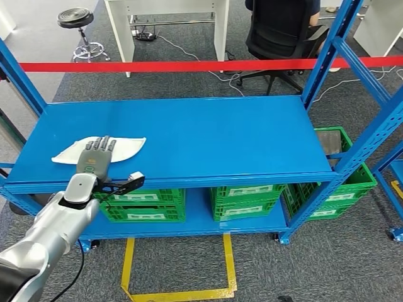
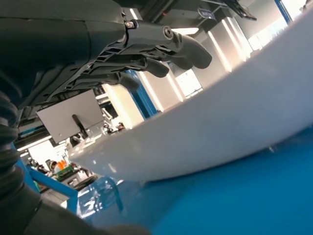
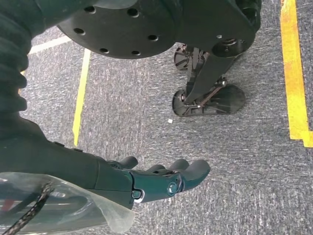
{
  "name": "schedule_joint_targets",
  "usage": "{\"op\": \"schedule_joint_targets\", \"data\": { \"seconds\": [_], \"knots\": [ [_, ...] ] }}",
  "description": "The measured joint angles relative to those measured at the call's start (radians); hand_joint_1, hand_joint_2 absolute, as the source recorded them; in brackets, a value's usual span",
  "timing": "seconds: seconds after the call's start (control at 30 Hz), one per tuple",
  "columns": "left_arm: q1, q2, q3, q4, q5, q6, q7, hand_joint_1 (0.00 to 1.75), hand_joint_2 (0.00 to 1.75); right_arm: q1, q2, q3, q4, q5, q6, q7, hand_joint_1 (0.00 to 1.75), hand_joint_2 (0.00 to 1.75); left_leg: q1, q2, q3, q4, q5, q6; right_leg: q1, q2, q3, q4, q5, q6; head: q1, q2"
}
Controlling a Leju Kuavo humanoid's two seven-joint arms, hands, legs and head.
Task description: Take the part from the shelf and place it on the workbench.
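Part: white flat part (image 1: 121,148) lies on the blue shelf (image 1: 214,135), under and just ahead of the left hand (image 1: 96,156).
Left hand: fingers apart above the part, grasping nothing.
Grip: lower, clasp the near edge, lift level.
Right hand (image 3: 162,178): hangs released over the floor.

One white part, one blue rack, a few green crates, two of my hands.

I count one flat white moulded part (image 1: 99,150) on one blue steel shelf rack (image 1: 190,138), several green plastic crates (image 1: 142,204) (image 1: 245,198) (image 1: 340,189) by its lower tier, one red barrier tape (image 1: 190,65), one black round stool (image 1: 76,19), one black office chair (image 1: 280,31), one white desk (image 1: 166,25), and my two hands: left (image 1: 95,160), right (image 3: 162,178).
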Motion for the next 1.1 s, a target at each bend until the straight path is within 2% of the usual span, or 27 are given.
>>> {"op": "schedule_joint_targets", "data": {
  "seconds": [0.17,1.0,1.03,1.07,1.1],
  "knots": [
    [0.001,-0.004,0.000,0.010,0.000,-0.013,-0.002,1.75,1.75,0.000,0.000,0.000,0.000,-0.001,0.000,0.000,0.00,1.75,0.000,-0.005,-0.001,-0.001,0.001,0.000,0.000,-0.005,-0.011,0.000,-0.001,0.000,0.000,0.000],
    [-0.003,-0.008,0.000,0.025,0.001,-0.033,-0.003,1.75,1.75,-0.001,0.000,0.000,0.000,-0.002,0.005,-0.003,0.00,1.75,0.000,-0.011,-0.004,-0.001,0.005,0.000,0.000,-0.010,-0.012,0.000,0.001,0.000,0.000,0.000],
    [-0.003,-0.008,0.000,0.025,0.002,-0.030,-0.002,1.67,1.75,-0.001,0.000,0.000,0.000,-0.002,0.006,-0.003,0.00,1.75,0.000,-0.011,-0.004,-0.001,0.005,0.000,0.000,-0.010,-0.012,0.000,0.001,0.000,0.000,0.000],
    [-0.003,-0.008,0.000,0.026,0.002,-0.026,-0.001,1.45,1.75,-0.001,0.000,0.000,0.000,-0.002,0.006,-0.003,0.00,1.75,0.000,-0.011,-0.004,-0.001,0.005,0.000,0.000,-0.010,-0.012,0.000,0.001,0.000,0.000,0.000],
    [-0.003,-0.008,0.000,0.027,0.003,-0.022,0.000,1.04,1.75,-0.001,0.000,0.000,0.000,-0.003,0.006,-0.003,0.00,1.75,0.000,-0.011,-0.004,-0.001,0.005,0.000,0.000,-0.010,-0.012,0.000,0.001,0.000,0.000,0.000]
  ]
}}
